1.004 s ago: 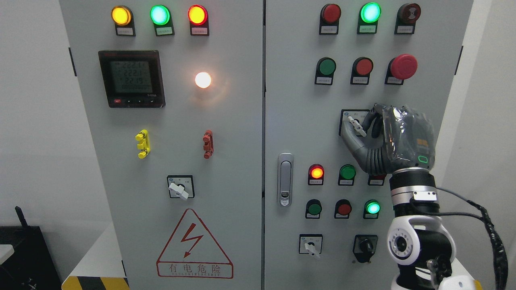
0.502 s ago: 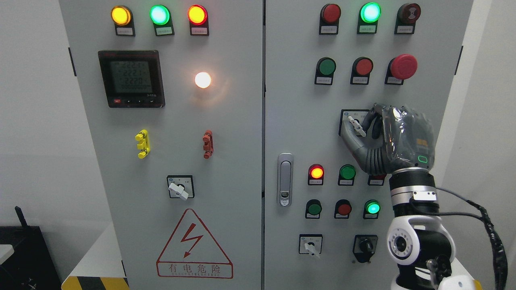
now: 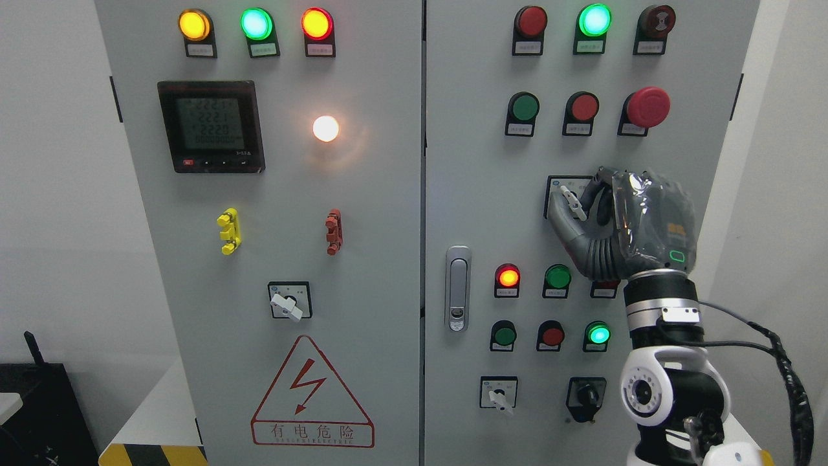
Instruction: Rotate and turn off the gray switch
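Observation:
The gray rotary switch sits on a square plate in the middle of the right cabinet door. Its pale lever slants from upper left to lower right. My right hand, dark gray with a plastic cover, rises from the lower right and is shut on the switch. The thumb lies below and left of the lever, and the curled fingers lie above and right of it. The hand hides the plate's right half. My left arm is out of the picture.
Around the hand are pushbuttons and lamps: a red mushroom stop button above, a lit red lamp and a green button below. The door handle is to the left. Two similar gray switches and a black knob lie lower.
The switch lever has tilted slightly more upright, and my right hand has shifted a little with it. The meter's digits have changed.

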